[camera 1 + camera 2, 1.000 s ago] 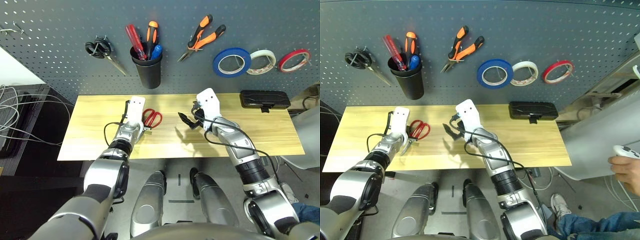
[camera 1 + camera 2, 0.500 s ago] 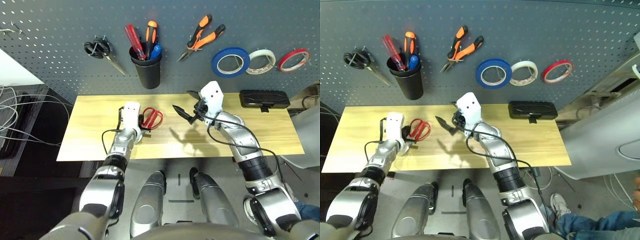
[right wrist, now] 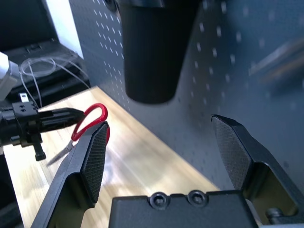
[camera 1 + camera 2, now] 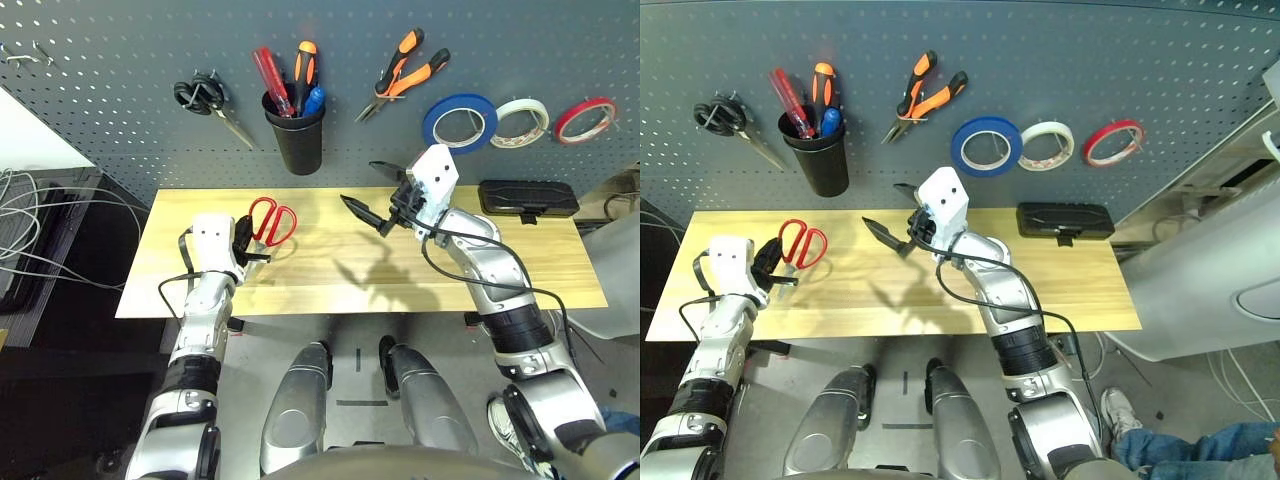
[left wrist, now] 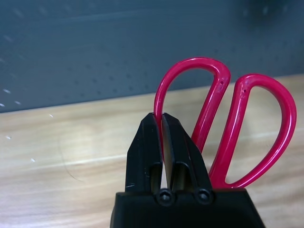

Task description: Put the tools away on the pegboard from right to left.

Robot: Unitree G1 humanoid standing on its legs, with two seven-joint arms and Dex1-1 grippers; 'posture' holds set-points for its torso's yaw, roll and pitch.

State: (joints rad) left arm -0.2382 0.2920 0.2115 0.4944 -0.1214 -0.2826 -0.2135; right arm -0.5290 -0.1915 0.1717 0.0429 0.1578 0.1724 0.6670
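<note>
My left gripper (image 4: 245, 245) is shut on one loop of the red-handled scissors (image 4: 271, 219), gripping the loop (image 5: 161, 118) low over the left part of the wooden table (image 4: 330, 270). Above the table's middle, my right gripper (image 4: 368, 190) stands open with nothing between its fingers (image 3: 95, 156), close to the pegboard (image 4: 120, 120). On the pegboard hang the blue tape ring (image 4: 462, 123) and the orange-and-black pliers (image 4: 405, 68). The blue-handled screwdriver (image 4: 314, 100) stands in the black cup (image 4: 295, 140).
Black-handled scissors (image 4: 205, 100) hang left of the cup. White tape (image 4: 525, 122) and red tape (image 4: 588, 118) hang at the far right. A black case (image 4: 528, 198) lies at the table's back right. Cables trail off to the left (image 4: 30, 230).
My left gripper has carried the red-handled scissors leftwards. The right gripper has risen and swung towards the pegboard, staying open.
</note>
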